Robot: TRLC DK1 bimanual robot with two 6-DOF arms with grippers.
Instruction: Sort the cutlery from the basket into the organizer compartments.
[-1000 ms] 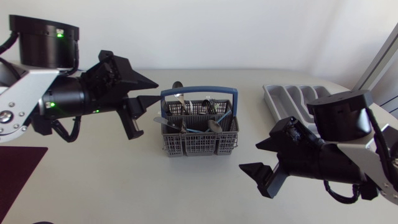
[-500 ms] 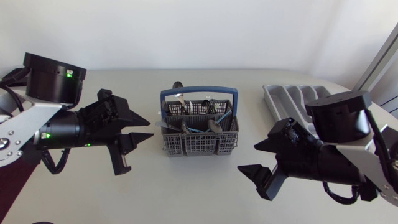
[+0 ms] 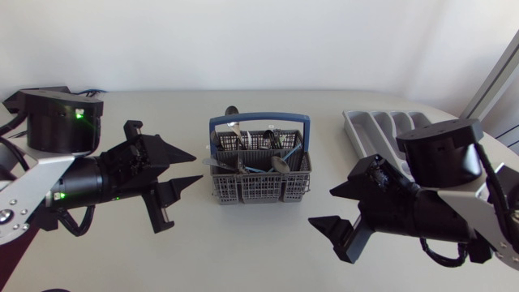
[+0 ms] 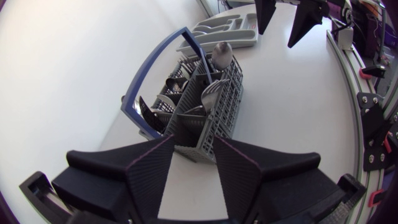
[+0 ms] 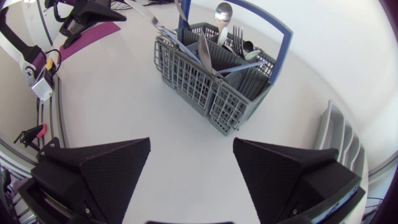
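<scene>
The grey cutlery basket [image 3: 259, 172] with a blue handle stands mid-table, holding spoons, forks and knives upright. The grey organizer [image 3: 379, 130] lies at the back right, its compartments showing no cutlery. My left gripper [image 3: 198, 166] hovers just left of the basket, open and empty, fingertips pointing at it. In the left wrist view the basket [image 4: 202, 106] is right ahead of the gripper [image 4: 194, 146], with the organizer [image 4: 225, 28] beyond. My right gripper [image 3: 321, 207] stands open and empty at the basket's front right. The right wrist view shows basket [image 5: 214, 68] and organizer [image 5: 339, 137] ahead of the gripper [image 5: 191, 146].
A dark purple mat [image 3: 24, 223] lies at the table's front left corner. Bare white tabletop stretches in front of the basket and between the basket and the organizer.
My left arm has dropped and drawn back to the left, away from the basket's handle, and its fingers have spread a little. The right arm has barely moved.
</scene>
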